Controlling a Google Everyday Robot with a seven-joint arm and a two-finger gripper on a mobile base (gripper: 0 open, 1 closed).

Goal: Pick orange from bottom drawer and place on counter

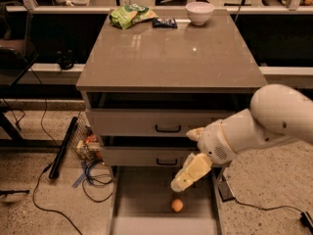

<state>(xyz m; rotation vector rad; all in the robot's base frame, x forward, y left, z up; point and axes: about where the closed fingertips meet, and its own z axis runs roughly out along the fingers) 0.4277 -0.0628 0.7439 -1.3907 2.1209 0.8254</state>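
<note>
The orange (177, 205) lies on the flat grey floor of the pulled-out bottom drawer (142, 196), just right of its middle. My gripper (183, 159) hangs in front of the two upper drawers, above the orange and apart from it. It is open and empty, with one cream finger (190, 173) pointing down-left toward the drawer and the other (195, 132) higher up. The glossy grey-brown counter (166, 53) tops the cabinet.
A white bowl (199, 12), a green snack bag (129, 16) and a dark packet (164, 22) sit at the counter's back edge. Two shut grey drawers have black handles (167, 128). Cables (93, 175) and a black bar (61, 148) lie on the floor to the left.
</note>
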